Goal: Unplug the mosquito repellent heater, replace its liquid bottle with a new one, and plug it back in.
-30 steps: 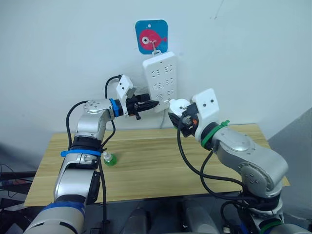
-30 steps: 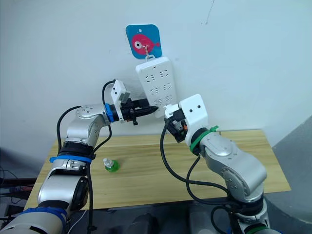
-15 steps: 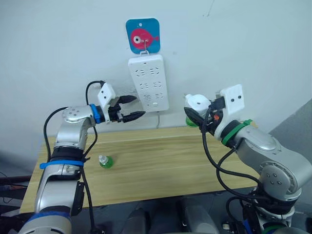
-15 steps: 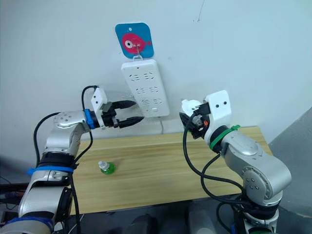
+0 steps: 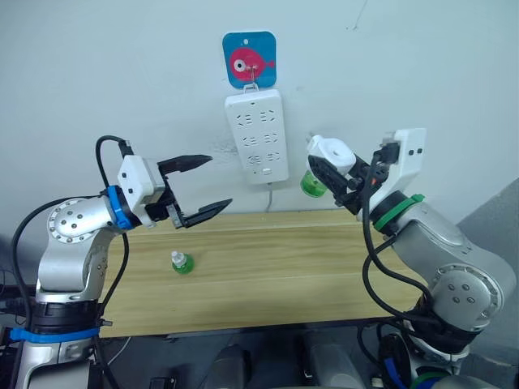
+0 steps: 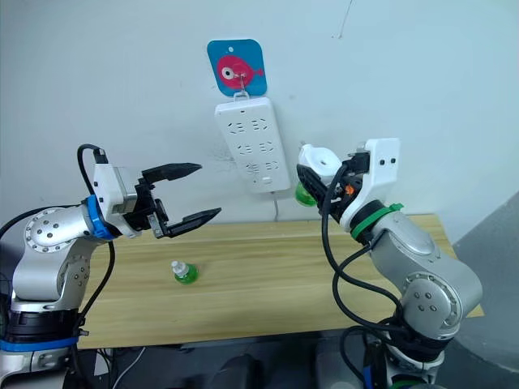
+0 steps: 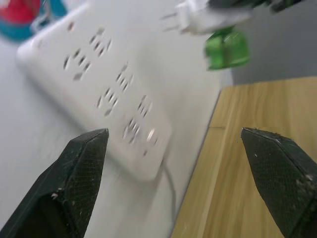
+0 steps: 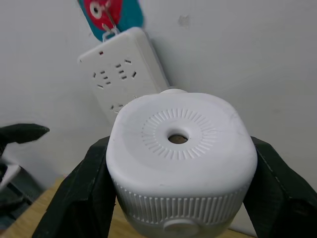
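The mosquito repellent heater (image 5: pixel 327 151), a small white rounded unit with a round vent hole (image 8: pixel 177 138), is off the wall, and my right gripper (image 5: pixel 334 172) is shut on its sides. A green liquid bottle (image 5: pixel 310 185) hangs under it, and its plug prongs (image 7: pixel 171 17) point toward the white power strip (image 5: pixel 257 134) on the wall. Another small green bottle (image 5: pixel 181 262) stands upright on the wooden table (image 5: pixel 284 259). Left of the strip and above that bottle, my left gripper (image 5: pixel 219 180) hangs wide open and holds nothing.
The power strip hangs from a blue hook plate with a red fish (image 5: pixel 249 59), its cable dropping behind the table. The heater sits a short way right of the strip's lower end. The table's far edge meets the wall.
My left gripper opened and drew back leftward from the power strip. The right gripper carried the heater away from the strip to the right. The camera also shifted.
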`<state>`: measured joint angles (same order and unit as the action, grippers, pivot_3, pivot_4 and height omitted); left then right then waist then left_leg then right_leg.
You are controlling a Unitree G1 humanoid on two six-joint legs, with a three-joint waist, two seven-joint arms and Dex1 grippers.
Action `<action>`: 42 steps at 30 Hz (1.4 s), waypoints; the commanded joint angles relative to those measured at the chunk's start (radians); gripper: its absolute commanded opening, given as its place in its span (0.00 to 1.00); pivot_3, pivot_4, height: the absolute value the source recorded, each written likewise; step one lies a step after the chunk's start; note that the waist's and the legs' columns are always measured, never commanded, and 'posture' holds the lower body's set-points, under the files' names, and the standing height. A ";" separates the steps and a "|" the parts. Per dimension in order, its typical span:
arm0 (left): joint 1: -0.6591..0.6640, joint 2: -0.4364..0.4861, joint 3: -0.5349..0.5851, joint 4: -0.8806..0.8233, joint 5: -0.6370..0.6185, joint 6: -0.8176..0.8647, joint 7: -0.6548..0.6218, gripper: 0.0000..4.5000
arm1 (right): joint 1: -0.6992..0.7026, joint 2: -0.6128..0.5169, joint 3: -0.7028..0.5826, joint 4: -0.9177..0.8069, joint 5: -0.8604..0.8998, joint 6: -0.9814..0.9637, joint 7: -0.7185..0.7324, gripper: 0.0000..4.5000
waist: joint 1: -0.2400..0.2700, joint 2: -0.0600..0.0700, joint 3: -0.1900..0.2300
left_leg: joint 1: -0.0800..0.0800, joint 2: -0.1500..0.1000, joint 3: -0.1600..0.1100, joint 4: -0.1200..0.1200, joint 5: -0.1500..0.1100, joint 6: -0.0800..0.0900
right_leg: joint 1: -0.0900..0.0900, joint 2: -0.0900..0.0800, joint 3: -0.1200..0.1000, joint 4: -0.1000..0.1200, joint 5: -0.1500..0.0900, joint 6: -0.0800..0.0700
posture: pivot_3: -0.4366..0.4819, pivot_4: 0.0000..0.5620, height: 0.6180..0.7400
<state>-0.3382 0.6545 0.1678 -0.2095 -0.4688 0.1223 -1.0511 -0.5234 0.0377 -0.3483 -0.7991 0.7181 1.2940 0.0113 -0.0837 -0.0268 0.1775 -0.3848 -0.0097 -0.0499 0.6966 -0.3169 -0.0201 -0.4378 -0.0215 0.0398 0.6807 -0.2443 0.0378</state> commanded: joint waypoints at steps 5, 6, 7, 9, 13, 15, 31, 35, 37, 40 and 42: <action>-0.013 -0.190 -0.152 -0.148 -0.037 0.121 0.178 1.00 | -0.004 0.229 -0.160 0.022 0.353 -0.045 -0.298 0.66 | -0.005 0.001 0.000 | 0.000 0.000 0.001 0.000 0.000 0.000 | 0.000 0.000 0.001 0.000 0.000 0.000 | 0.32 0.28 0.92; -0.019 -0.211 -0.165 -0.154 -0.049 0.143 0.197 1.00 | 0.006 0.231 -0.155 0.032 0.420 -0.068 -0.342 0.66 | -0.007 0.002 0.000 | 0.000 0.000 0.001 0.000 0.000 0.000 | 0.000 0.000 0.001 0.000 0.000 0.000 | 0.32 0.28 0.92; -0.026 -0.224 -0.178 -0.157 -0.050 0.158 0.208 1.00 | 0.016 0.224 -0.145 0.042 0.483 -0.094 -0.384 0.66 | -0.009 0.002 0.000 | 0.000 0.001 0.001 0.000 0.000 0.000 | 0.000 0.001 0.001 0.000 0.000 0.000 | 0.32 0.28 0.92; -0.041 -0.246 -0.190 -0.155 -0.056 0.175 0.223 1.00 | 0.040 0.195 -0.111 0.060 0.611 -0.163 -0.479 0.66 | -0.019 0.002 0.000 | 0.001 0.001 0.001 0.000 0.000 0.000 | 0.000 0.003 0.001 0.001 0.000 0.000 | 0.31 0.27 0.92; -0.069 -0.279 -0.196 -0.133 -0.060 0.184 0.242 1.00 | 0.099 0.131 -0.039 0.085 0.863 -0.360 -0.652 0.66 | -0.039 0.002 0.000 | 0.001 0.002 0.001 0.000 0.000 0.001 | 0.001 0.004 0.002 0.001 0.000 0.000 | 0.29 0.27 0.92; -0.084 -0.299 -0.196 -0.138 -0.072 0.191 0.260 1.00 | 0.119 0.089 -0.012 0.091 0.945 -0.445 -0.698 0.66 | -0.048 0.002 -0.001 | 0.001 0.001 0.002 0.000 0.000 0.001 | 0.001 0.004 0.003 0.000 0.000 0.000 | 0.29 0.26 0.92; -0.164 -0.352 -0.242 -0.109 -0.056 0.218 0.290 1.00 | 0.129 -0.105 0.191 0.076 1.065 -0.804 -0.797 0.66 | -0.059 0.004 -0.002 | 0.002 0.003 0.002 0.001 0.001 0.001 | 0.003 0.013 0.006 0.000 0.000 0.000 | 0.28 0.23 0.92; -0.189 -0.363 -0.254 -0.081 -0.051 0.228 0.300 1.00 | 0.121 -0.127 0.225 0.074 1.064 -0.842 -0.794 0.66 | -0.058 0.004 -0.002 | 0.002 0.002 0.002 0.001 0.001 0.001 | 0.003 0.012 0.006 0.000 0.000 0.000 | 0.28 0.23 0.92; -0.197 -0.366 -0.251 -0.070 -0.057 0.238 0.309 1.00 | 0.118 -0.137 0.237 0.073 1.063 -0.857 -0.792 0.66 | -0.058 0.004 -0.002 | 0.002 0.003 0.002 0.001 0.001 0.001 | 0.003 0.013 0.006 0.000 0.000 0.000 | 0.28 0.23 0.92; -0.209 -0.373 -0.247 -0.062 -0.068 0.252 0.314 1.00 | 0.120 -0.152 0.250 0.071 1.067 -0.876 -0.790 0.66 | -0.058 0.004 -0.002 | 0.002 0.003 0.002 0.001 0.001 0.001 | 0.003 0.013 0.006 0.000 0.000 0.000 | 0.28 0.23 0.92; -0.216 -0.376 -0.246 -0.059 -0.075 0.258 0.306 1.00 | 0.120 -0.162 0.257 0.071 1.071 -0.886 -0.788 0.66 | -0.058 0.004 -0.002 | 0.002 0.003 0.002 0.001 0.001 0.001 | 0.003 0.013 0.006 0.000 0.000 0.000 | 0.28 0.23 0.92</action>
<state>-0.5296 0.2875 -0.0828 -0.2567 -0.5275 0.3780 -0.7474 -0.3828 -0.1181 -0.0940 -0.6813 1.7606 0.4358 -0.7868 -0.1418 -0.0228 0.1758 -0.3831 -0.0069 -0.0476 0.6976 -0.3163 -0.0191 -0.4348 -0.0090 0.0458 0.6804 -0.2442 0.0377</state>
